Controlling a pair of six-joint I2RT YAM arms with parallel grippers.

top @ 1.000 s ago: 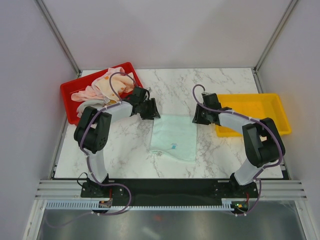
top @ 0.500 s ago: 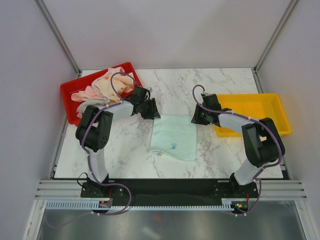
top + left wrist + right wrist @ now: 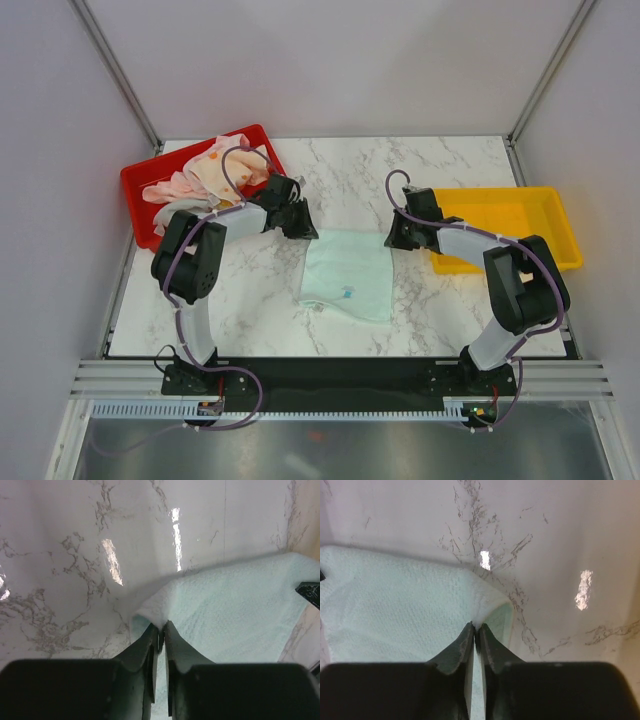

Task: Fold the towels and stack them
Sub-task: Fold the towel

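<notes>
A pale mint towel [image 3: 348,275] lies spread on the marble table [image 3: 350,180] between the two arms. My left gripper [image 3: 305,232] is shut on its far left corner; in the left wrist view the cloth [image 3: 240,615] bunches up between the fingertips [image 3: 153,635]. My right gripper [image 3: 390,240] is shut on the far right corner, the mint towel [image 3: 395,610] pinched at the tips [image 3: 469,632]. More towels [image 3: 205,175], pink, cream and peach, lie heaped in the red tray [image 3: 140,180] at the back left.
A yellow tray [image 3: 510,215] sits at the right edge, just behind the right arm. Grey walls and metal posts enclose the table on three sides. The arm bases stand at the near edge.
Both grippers have closed on the mint towel's far corners; they stood open over those corners one second ago. The arms have barely shifted.
</notes>
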